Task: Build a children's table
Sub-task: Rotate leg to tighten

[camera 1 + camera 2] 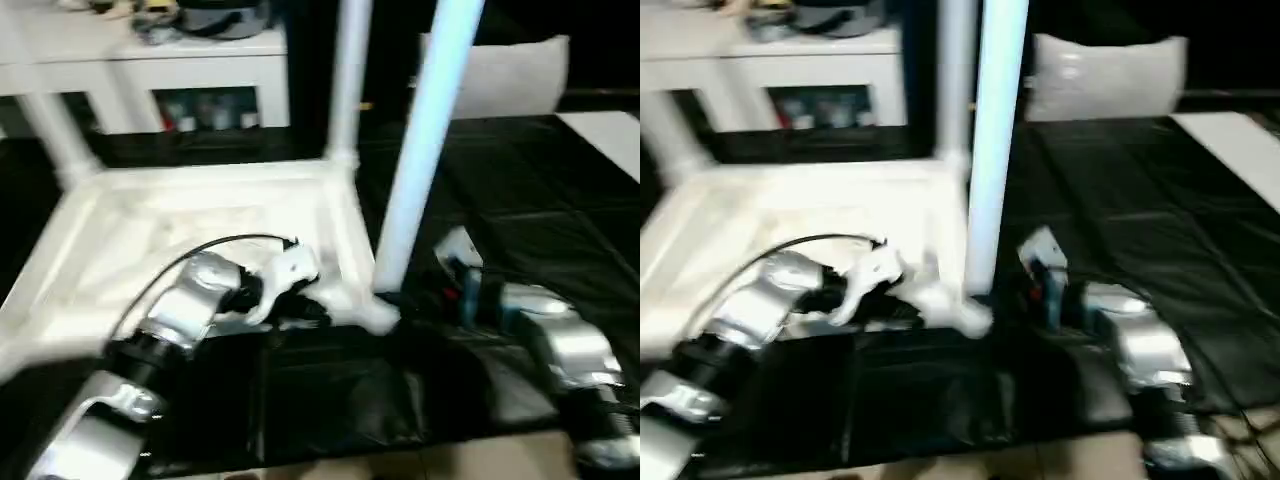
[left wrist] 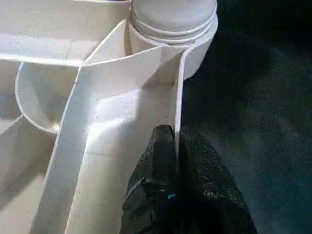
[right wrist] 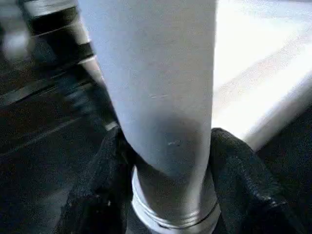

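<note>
Black mat (image 1: 520,230); right hand (image 3: 161,195) around leg (image 3: 156,87).

Near leg (image 1: 425,150) cut off at the top edge, far leg (image 1: 348,80) too — shelf clutter (image 1: 150,15) blurred beyond telling

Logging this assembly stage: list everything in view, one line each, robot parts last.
tabletop: one, white, upside down on the black mat, ribbed underside up.
legs: three visible, white, standing in corner sockets: near corner, far corner, far left corner.
mat: one, black, under the work.
cushion: one, pale grey, behind the mat.
shelf unit: one, white, background, clutter on top.
left tool: black fingers shut on the tabletop's rim wall near the corner socket.
right tool: black fingers either side of the near leg's base.
</note>
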